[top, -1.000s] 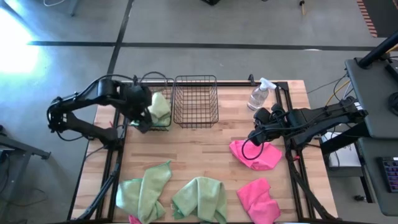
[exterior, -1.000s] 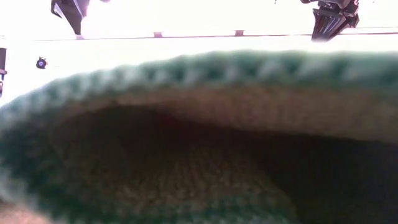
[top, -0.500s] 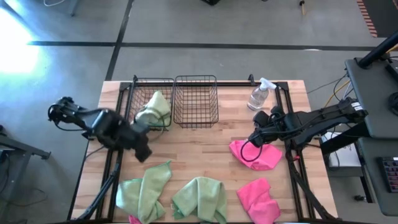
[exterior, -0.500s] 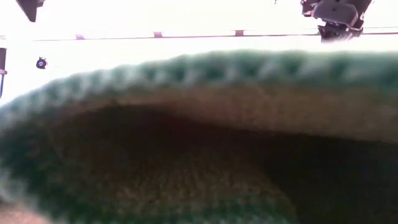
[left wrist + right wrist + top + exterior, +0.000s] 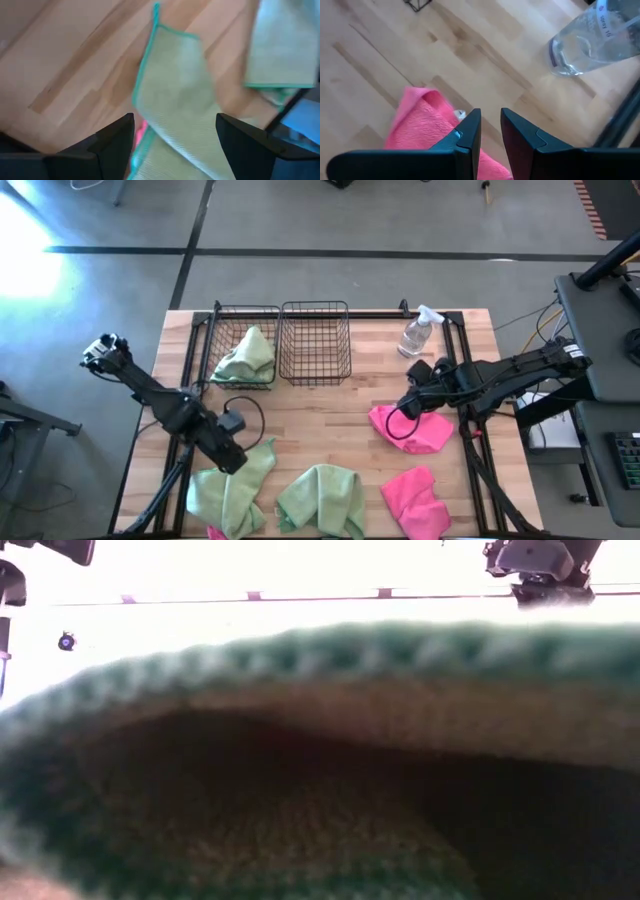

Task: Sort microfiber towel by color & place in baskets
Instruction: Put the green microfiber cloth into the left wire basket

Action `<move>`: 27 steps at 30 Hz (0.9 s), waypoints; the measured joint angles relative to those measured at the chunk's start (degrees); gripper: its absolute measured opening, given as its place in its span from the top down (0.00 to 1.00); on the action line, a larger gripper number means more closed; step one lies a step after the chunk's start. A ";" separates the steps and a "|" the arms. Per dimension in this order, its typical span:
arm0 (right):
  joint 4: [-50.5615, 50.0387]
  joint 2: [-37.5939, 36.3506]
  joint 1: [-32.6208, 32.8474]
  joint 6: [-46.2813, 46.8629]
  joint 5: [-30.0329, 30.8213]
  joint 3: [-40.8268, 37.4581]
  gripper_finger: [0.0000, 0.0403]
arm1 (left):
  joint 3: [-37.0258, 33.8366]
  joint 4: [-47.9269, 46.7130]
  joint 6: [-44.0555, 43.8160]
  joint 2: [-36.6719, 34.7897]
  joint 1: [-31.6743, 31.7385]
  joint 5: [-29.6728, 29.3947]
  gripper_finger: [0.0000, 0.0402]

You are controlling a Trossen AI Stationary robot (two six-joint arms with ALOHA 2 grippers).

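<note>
Soft ribbed towels on your plank table, two wire-grid baskets at 12 o'clock.
Your left gripper (image 5: 234, 461) hangs wide open over a crumpled green towel (image 5: 230, 493) at 7 o'clock. Left basket (image 5: 243, 315) holds one green towel (image 5: 246, 357); right basket (image 5: 315, 342) holds nothing. Right gripper (image 5: 413, 399), fingers narrow, sits over a pink towel (image 5: 415, 430) at 3 o'clock.

Grey concrete floor (image 5: 330, 225) all round wooden table (image 5: 330, 435). Dark line (image 5: 300, 251) crosses floor beyond table's far edge; second dark line (image 5: 196, 230) runs diagonally off it. Bright glare patch (image 5: 25, 240) on floor far left of table. Grey desk (image 5: 600, 330) just right of table, cables (image 5: 545, 320) trailing between.
</note>
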 joint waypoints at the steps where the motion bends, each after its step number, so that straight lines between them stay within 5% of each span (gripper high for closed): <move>1: 0.59 0.00 0.00 -0.03 -0.73 0.00 0.83 | -1.01 0.69 -0.06 0.00 -0.31 0.02 0.34; 12: 0.84 0.00 0.00 1.05 -4.06 0.00 0.83 | -15.62 22.15 -3.04 -0.02 -3.46 0.11 0.34; 27: 1.63 0.00 0.00 0.82 -4.06 0.00 0.83 | -18.93 23.47 -3.97 0.00 -3.83 0.13 0.34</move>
